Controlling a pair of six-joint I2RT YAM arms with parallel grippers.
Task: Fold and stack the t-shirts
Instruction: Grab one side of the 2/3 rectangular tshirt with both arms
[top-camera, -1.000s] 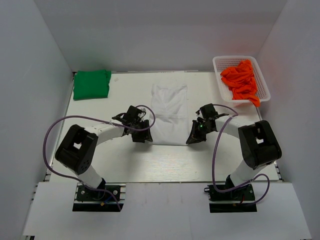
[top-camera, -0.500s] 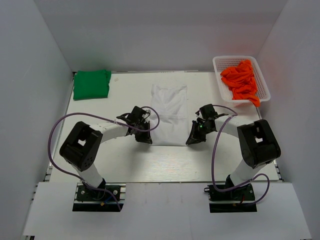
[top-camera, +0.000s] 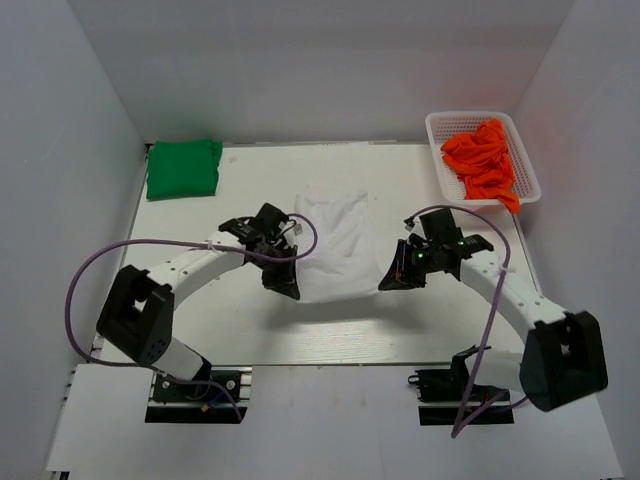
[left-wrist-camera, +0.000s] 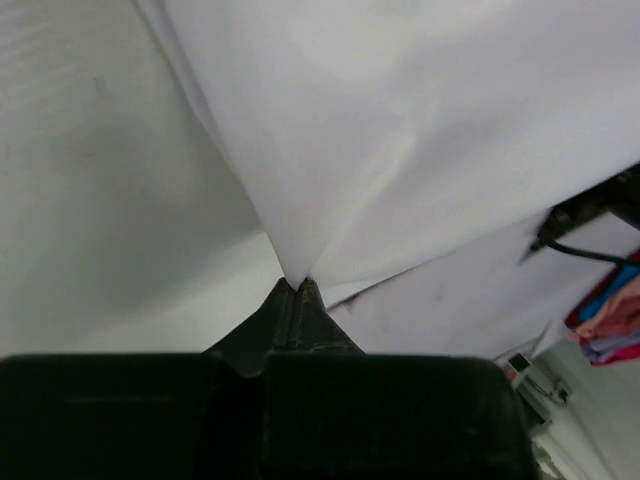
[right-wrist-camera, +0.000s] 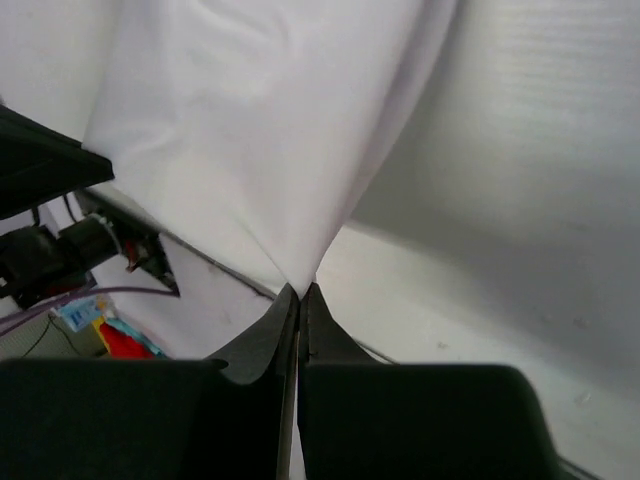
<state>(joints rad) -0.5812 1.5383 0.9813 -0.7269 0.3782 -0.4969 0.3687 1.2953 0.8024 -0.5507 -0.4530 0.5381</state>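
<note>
Your left gripper and right gripper are each clamped on a near corner of the white t-shirt, mid-table. The green t-shirt lies folded at the far left. Plain white walls enclose the table, and the basket is at the far right.

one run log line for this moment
left gripper: shut on white t-shirt | right gripper: shut on white t-shirt | green t-shirt: folded, far left
</note>
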